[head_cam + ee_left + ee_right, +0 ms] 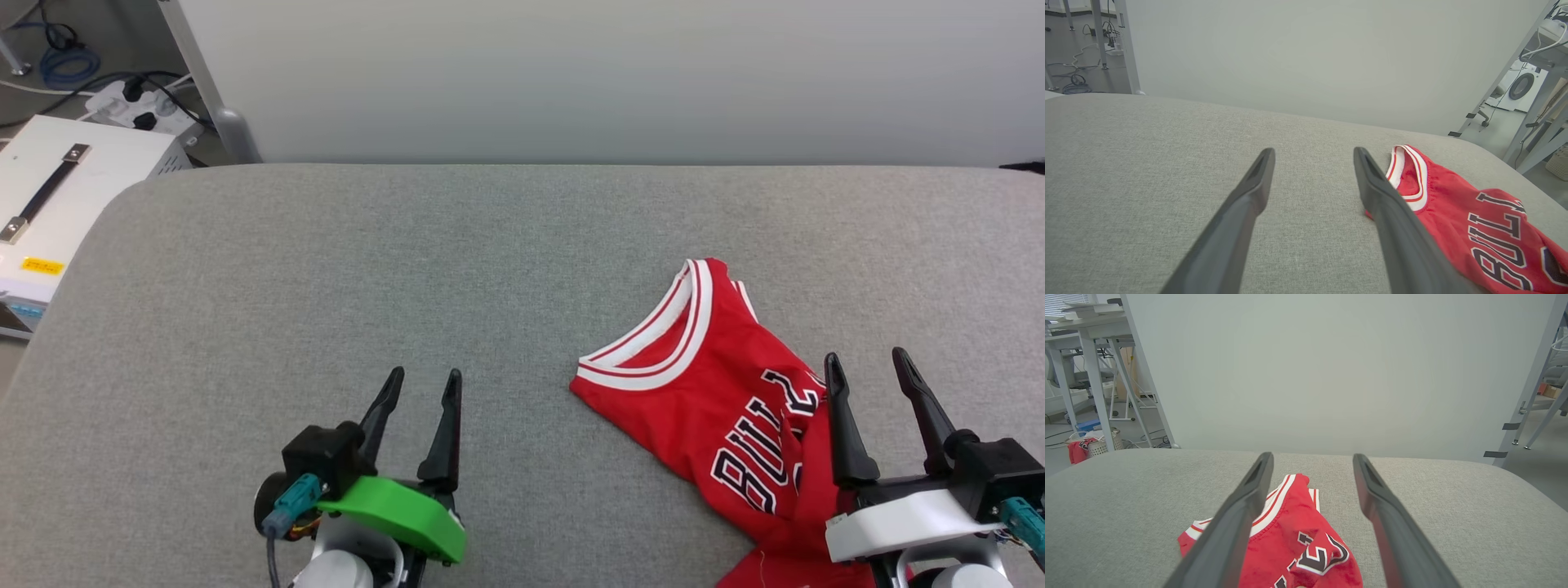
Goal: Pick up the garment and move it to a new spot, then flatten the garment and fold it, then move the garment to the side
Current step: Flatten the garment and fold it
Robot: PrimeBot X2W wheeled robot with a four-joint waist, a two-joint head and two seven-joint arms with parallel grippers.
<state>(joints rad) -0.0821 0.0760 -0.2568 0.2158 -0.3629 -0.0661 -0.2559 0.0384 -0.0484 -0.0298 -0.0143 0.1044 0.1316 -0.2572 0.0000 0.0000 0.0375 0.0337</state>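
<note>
Left pincer (425, 373): both dark fingers are spread to full width, and nothing is held between them. It is positioned above bare grey table (408, 261). In the left wrist view the gap between the fingers shows uncovered table fabric.

Right pincer (865, 355): both fingers are spread to full width, with no grip on any item. In the head view its left finger crosses over red cloth. Whether the finger touches the cloth cannot be determined.

The garment (702, 384): a red jersey lying crumpled on the table, to the right of the left pincer and clear of it. It sits beneath the right pincer and extends to that pincer's left. The red-and-white striped collar is the part farthest ahead of the right pincer's fingertips, opening toward the left pincer's side. The black white-edged lettering runs back toward the base of the right pincer, and a fold covers part of it. In the right wrist view the cloth lies under the left finger and in the lower part of the gap, while the right finger is over bare table.

A white box (57, 196) with a black handle stands beyond the table edge, far to the left of the left pincer.
</note>
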